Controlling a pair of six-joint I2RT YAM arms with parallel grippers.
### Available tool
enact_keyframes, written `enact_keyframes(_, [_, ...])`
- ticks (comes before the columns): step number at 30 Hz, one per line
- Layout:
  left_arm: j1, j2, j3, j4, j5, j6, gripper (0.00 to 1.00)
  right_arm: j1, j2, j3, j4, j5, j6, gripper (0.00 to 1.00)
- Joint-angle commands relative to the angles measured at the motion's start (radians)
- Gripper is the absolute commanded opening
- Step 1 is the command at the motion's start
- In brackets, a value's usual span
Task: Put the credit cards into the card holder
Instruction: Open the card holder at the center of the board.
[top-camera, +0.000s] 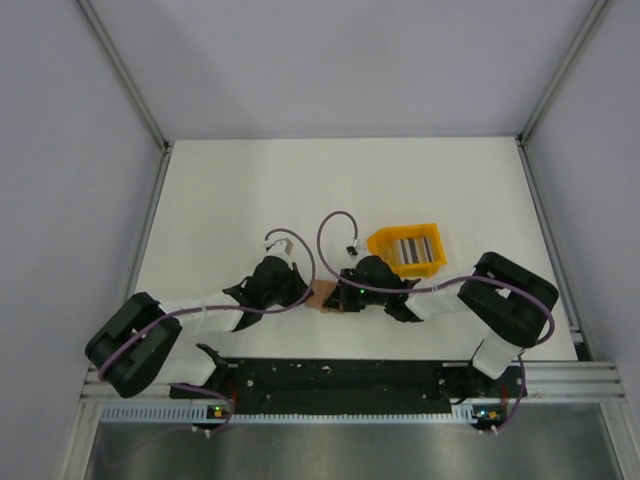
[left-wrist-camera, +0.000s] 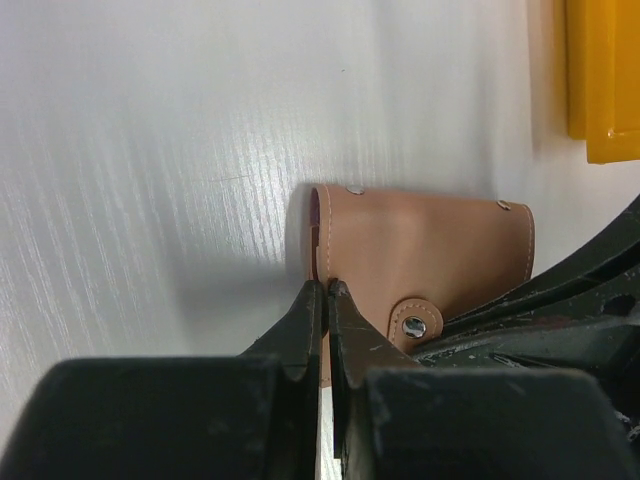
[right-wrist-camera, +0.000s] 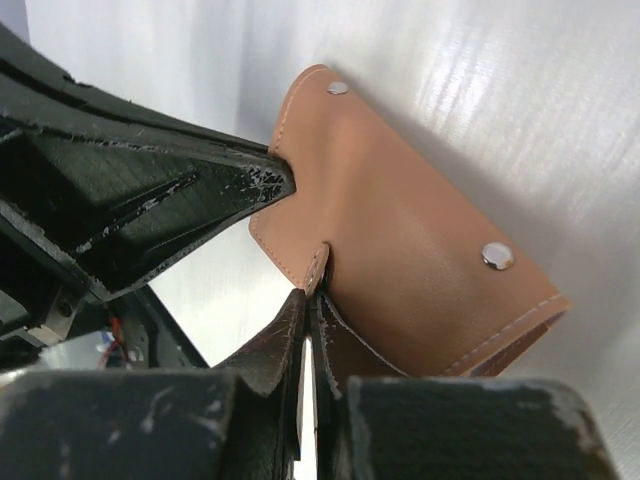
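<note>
Card holder (top-camera: 322, 296) sits on the counter (top-camera: 250, 190) squarely between your arms, left pincer (left-wrist-camera: 327, 290) clamped on one leather edge and right pincer (right-wrist-camera: 312, 290) on its flap (credit cards (top-camera: 410, 249) wait in the yellow tray (top-camera: 380, 243), nearer your right arm).

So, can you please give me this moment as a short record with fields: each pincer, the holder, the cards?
left pincer: shut on one edge of the card holder
right pincer: shut on another edge of the card holder
card holder: tan, lying on the table between the two arms
credit cards: in the yellow tray, not yet in the holder
yellow tray: on the table, apart from the holder
</note>
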Motion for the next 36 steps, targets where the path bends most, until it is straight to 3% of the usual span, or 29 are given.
enact_keyframes(1, [-0.037,0.054,-0.001,-0.046,0.076,-0.060,0.00,0.027,0.001,0.007,0.079,-0.003,-0.244,0.00])
enact_keyframes(6, [-0.037,0.073,0.023,-0.086,0.033,-0.077,0.00,0.027,0.014,-0.002,0.180,-0.210,-0.412,0.00])
enact_keyframes(9, [-0.037,0.074,0.031,-0.103,0.010,-0.085,0.00,0.027,0.031,-0.014,0.222,-0.259,-0.446,0.00])
enact_keyframes(16, [-0.037,0.042,0.026,-0.142,-0.052,-0.082,0.00,0.029,-0.065,-0.094,0.242,-0.210,-0.433,0.01])
enact_keyframes(17, [-0.037,0.031,0.025,-0.146,-0.056,-0.076,0.00,0.027,-0.094,-0.104,0.218,-0.197,-0.432,0.17])
enact_keyframes(18, [-0.037,0.019,0.025,-0.147,-0.061,-0.063,0.00,0.027,-0.126,-0.112,0.174,-0.194,-0.435,0.24])
enact_keyframes(21, [-0.035,0.004,0.038,-0.161,-0.072,-0.036,0.12,0.027,-0.188,-0.112,0.023,-0.249,-0.469,0.43])
enact_keyframes(26, [-0.035,-0.001,0.086,-0.192,-0.079,0.007,0.23,0.027,-0.245,-0.112,-0.107,-0.381,-0.499,0.41])
enact_keyframes(30, [-0.034,-0.022,0.130,-0.265,-0.113,0.041,0.34,0.017,-0.387,-0.108,-0.277,-0.077,-0.454,0.45])
enact_keyframes(32, [-0.034,-0.054,0.144,-0.277,-0.125,0.064,0.49,-0.021,-0.453,-0.071,-0.426,0.117,-0.362,0.45])
enact_keyframes(36, [-0.031,-0.107,0.180,-0.307,-0.173,0.144,0.64,-0.101,-0.504,-0.082,-0.465,0.124,-0.225,0.55])
